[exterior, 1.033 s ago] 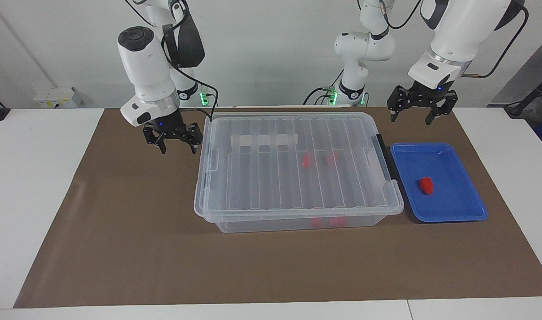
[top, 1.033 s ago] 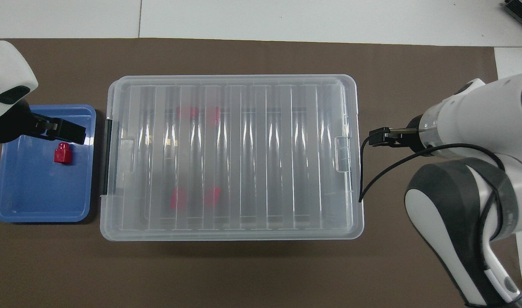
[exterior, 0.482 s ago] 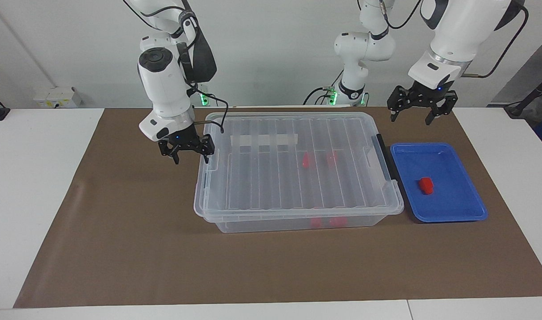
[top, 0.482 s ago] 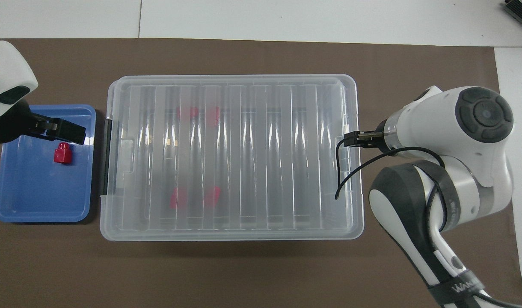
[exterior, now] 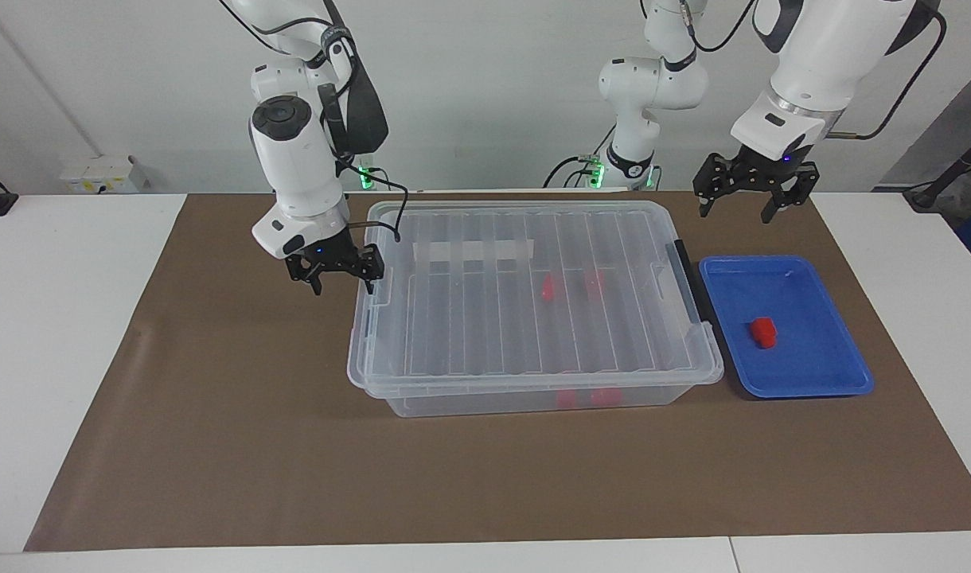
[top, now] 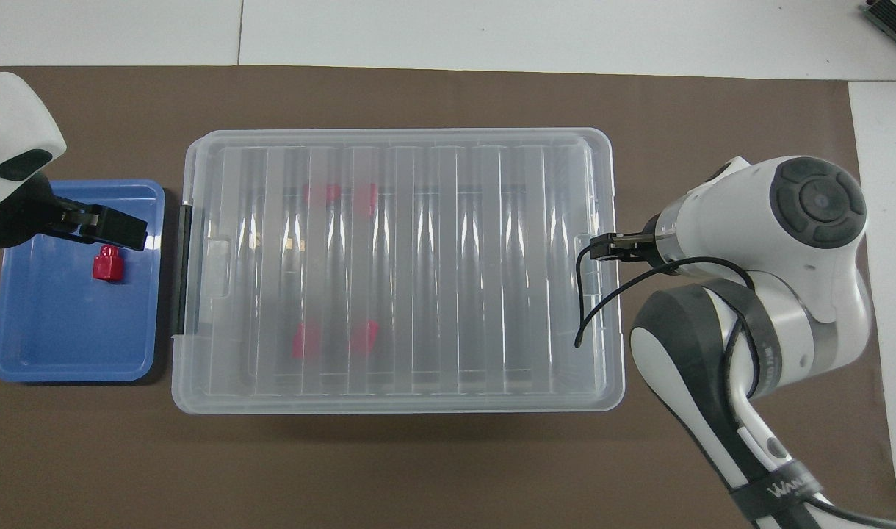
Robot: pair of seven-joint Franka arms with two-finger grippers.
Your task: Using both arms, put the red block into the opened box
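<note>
Box (exterior: 533,310) lid closed; right gripper (exterior: 336,270) fingers apart at latch, left gripper (exterior: 746,197) fingers apart over tray (exterior: 812,374); next, unclip lid.

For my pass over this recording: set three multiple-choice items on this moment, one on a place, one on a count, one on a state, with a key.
1. Where does the loose red block lie?
A in the blue tray
B on the brown mat
C on the lid

2. How many arms are in view?
A one
B two
C three

3. The lid of the box is:
A off
B propped open
C on

Key: 1 A, block rests inside the tray. 2 B, one arm at each end of the box. 3 C, ribbed lid covers the box, right gripper at its edge.
</note>
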